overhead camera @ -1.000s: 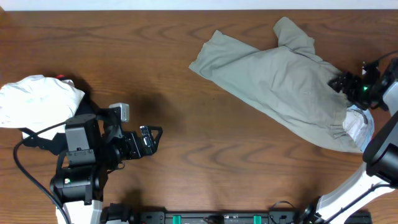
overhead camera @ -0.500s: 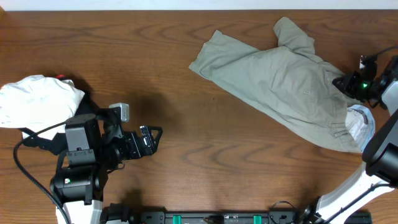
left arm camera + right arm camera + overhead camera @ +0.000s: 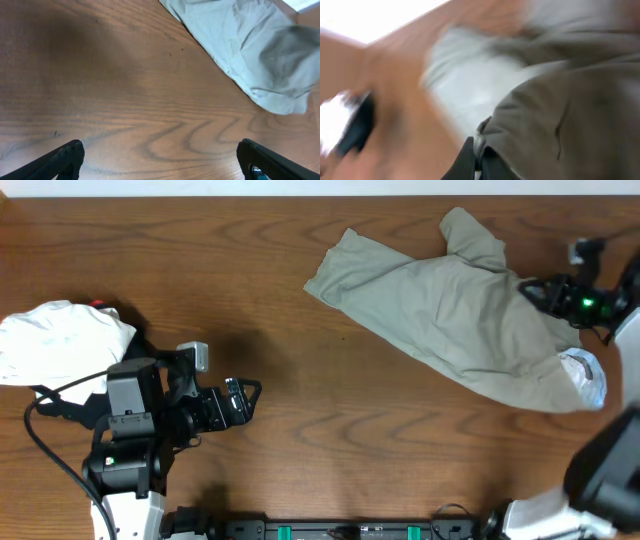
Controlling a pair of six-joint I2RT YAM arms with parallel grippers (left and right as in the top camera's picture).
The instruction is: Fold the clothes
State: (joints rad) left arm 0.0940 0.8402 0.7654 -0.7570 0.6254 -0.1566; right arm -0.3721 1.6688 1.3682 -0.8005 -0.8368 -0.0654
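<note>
The pale khaki shorts [image 3: 450, 310] lie spread and rumpled at the table's right, with lighter lining [image 3: 585, 375] showing at their near right end. My right gripper [image 3: 535, 292] is shut on the shorts' right edge. The right wrist view is blurred, but its dark jaws [image 3: 479, 161] pinch a fold of khaki cloth [image 3: 560, 110]. Far from the shorts, over bare wood at the near left, my left gripper [image 3: 245, 402] stands wide open. In the left wrist view nothing lies between its fingertips [image 3: 65, 157], and the shorts [image 3: 240, 45] reach into the upper right.
A white folded garment [image 3: 60, 340] lies at the far left edge beside the left arm's base, with a dark item [image 3: 135, 330] at its side. The wooden table [image 3: 300, 260] has a pale strip beyond its far edge.
The right gripper has shut on the shorts' right edge and moved toward the far side and slightly left, tugging the cloth. The left arm has barely moved.
</note>
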